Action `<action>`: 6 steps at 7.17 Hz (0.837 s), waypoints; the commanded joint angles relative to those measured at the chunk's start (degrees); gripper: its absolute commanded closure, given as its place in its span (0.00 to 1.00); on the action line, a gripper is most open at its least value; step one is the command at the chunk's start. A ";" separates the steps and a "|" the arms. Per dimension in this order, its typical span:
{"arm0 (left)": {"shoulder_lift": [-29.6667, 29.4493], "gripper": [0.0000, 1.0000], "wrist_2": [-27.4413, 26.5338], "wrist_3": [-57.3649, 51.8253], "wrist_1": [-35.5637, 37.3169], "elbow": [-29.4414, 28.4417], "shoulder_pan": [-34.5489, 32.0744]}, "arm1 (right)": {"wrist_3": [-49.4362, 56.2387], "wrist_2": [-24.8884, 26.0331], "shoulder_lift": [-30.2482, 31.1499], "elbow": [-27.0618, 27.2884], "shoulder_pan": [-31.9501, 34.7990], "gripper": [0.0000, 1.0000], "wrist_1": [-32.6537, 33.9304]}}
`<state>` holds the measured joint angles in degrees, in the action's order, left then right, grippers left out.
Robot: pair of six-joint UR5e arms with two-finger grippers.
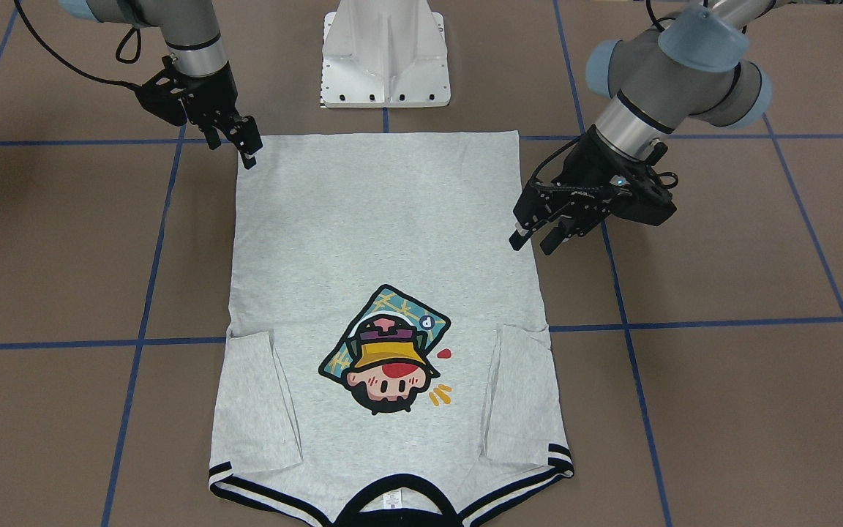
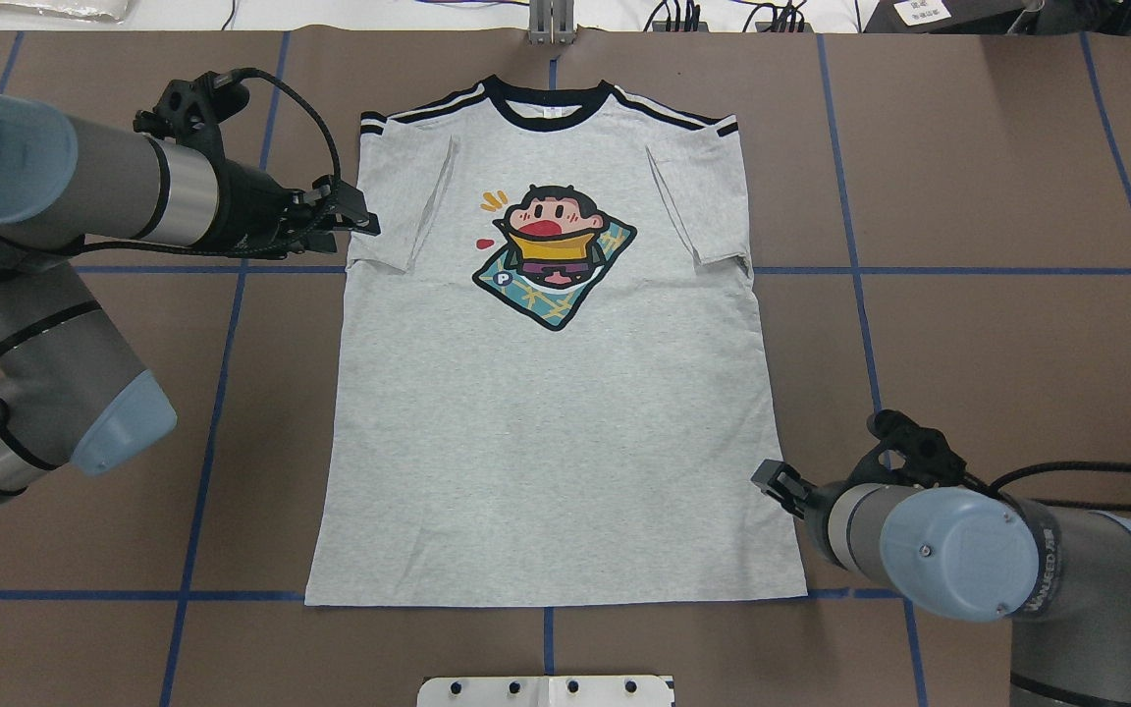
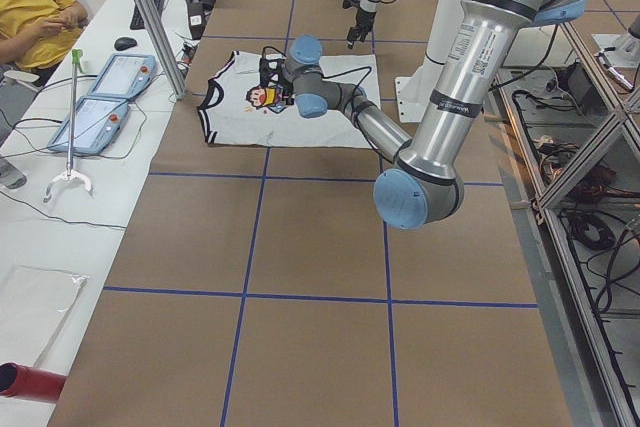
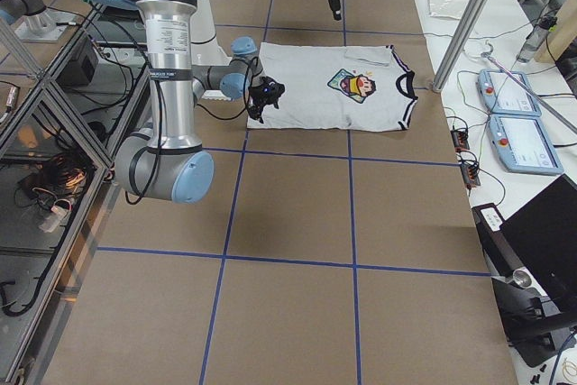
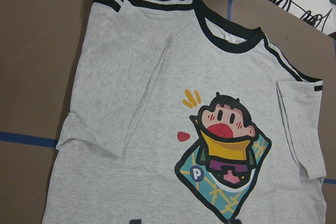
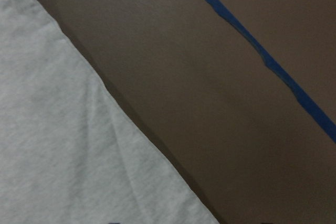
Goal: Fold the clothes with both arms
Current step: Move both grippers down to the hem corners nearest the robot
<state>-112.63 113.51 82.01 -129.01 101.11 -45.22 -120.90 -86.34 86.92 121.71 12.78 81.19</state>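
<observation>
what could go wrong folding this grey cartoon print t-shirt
The open left gripper hovers near the folded-in sleeve of the light grey T-shirt; a pinch might grab only the sleeve and unfold it.
The right gripper sits by the edge near the hem; it might miss the fabric or snag the brown table cover.

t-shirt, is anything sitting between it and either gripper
Nothing visible does. The T-shirt lies flat, print up, with only bare table showing around its edges. The left gripper is at the edge of the folded-in sleeve, and the right gripper is at the side edge near the hem.
</observation>
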 commanded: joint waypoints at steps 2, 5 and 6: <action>0.04 0.36 -0.22 -0.09 -0.01 -0.12 0.14 | -5.22 1.26 0.35 -2.53 -5.39 0.11 -0.16; 0.12 0.36 -0.22 -0.09 -0.01 -0.29 0.22 | -5.57 1.09 0.44 -2.27 -6.97 0.18 -0.07; 0.13 0.36 -0.22 -0.09 -0.01 -0.56 0.22 | -7.05 1.09 0.44 -2.18 -7.41 0.24 0.02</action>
<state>-112.53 113.29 81.92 -129.02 100.78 -45.02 -126.74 -85.24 87.36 119.45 5.98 81.14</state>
